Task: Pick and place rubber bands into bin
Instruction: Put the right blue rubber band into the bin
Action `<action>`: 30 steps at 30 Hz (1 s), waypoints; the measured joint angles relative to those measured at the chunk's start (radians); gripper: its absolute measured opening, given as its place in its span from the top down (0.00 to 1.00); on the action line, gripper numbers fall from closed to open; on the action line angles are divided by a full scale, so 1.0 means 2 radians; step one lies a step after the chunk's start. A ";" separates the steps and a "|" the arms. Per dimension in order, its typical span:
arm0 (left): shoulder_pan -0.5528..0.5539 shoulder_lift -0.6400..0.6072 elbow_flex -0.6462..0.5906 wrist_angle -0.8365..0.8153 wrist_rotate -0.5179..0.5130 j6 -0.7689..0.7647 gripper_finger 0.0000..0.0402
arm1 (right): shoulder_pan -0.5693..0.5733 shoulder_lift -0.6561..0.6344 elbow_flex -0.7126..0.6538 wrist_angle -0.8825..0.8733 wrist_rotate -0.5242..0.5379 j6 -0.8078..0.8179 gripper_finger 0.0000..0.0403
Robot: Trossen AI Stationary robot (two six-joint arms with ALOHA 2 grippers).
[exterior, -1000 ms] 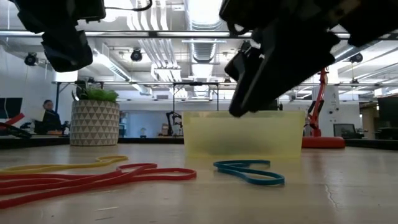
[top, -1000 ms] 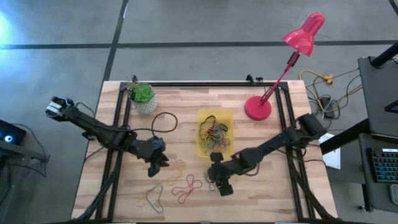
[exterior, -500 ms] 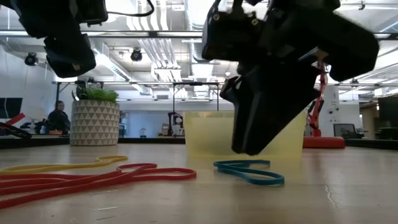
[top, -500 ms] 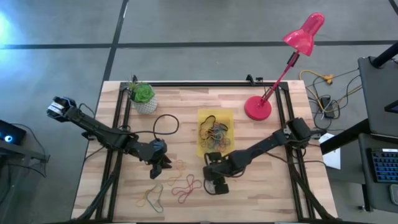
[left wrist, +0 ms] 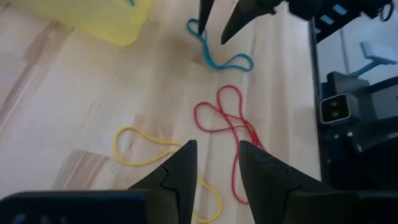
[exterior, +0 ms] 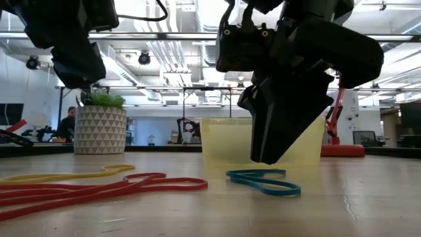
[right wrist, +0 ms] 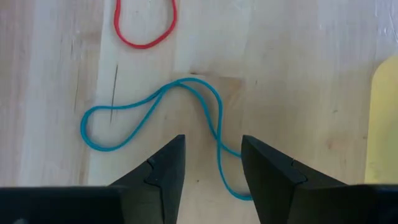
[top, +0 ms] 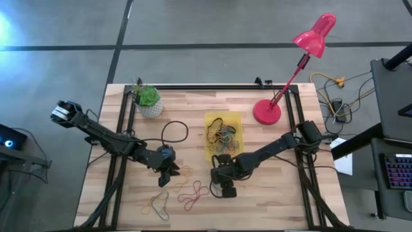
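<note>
Left gripper (left wrist: 214, 163), fingers apart and empty, hovers over yellow and red rubber bands (left wrist: 227, 118) on the table (top: 283, 200). Right gripper (right wrist: 211, 158), fingers apart, straddles the blue band (right wrist: 155, 106) beside the bin (top: 223, 138). Step in hand: approach; next, descend and close on the strand.

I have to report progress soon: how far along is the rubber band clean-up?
Done: a tangle of coloured rubber bands already lies in the shallow translucent yellow plastic bin. In hand: nothing gripped; the right gripper hangs open over the thin blue rubber band, and the left gripper is open over the yellow band. Left: those two, the red band, another yellow band and a blue-green band on the wooden table.
</note>
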 joint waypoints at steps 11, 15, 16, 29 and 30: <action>0.000 0.009 0.000 0.011 0.000 0.000 0.75 | 0.004 -0.001 0.002 0.014 -0.032 -0.031 0.68; 0.000 0.009 0.000 0.012 0.000 0.000 0.75 | 0.012 -0.001 0.013 0.014 -0.035 -0.032 0.69; 0.000 0.009 0.000 0.012 0.000 -0.001 0.75 | 0.013 -0.001 0.017 0.015 -0.033 -0.031 0.69; 0.000 0.009 0.000 0.012 0.000 -0.001 0.75 | 0.020 0.002 0.030 0.022 -0.040 -0.030 0.69; 0.000 0.009 0.000 0.012 0.000 -0.001 0.75 | 0.020 0.003 0.030 0.021 -0.039 -0.029 0.69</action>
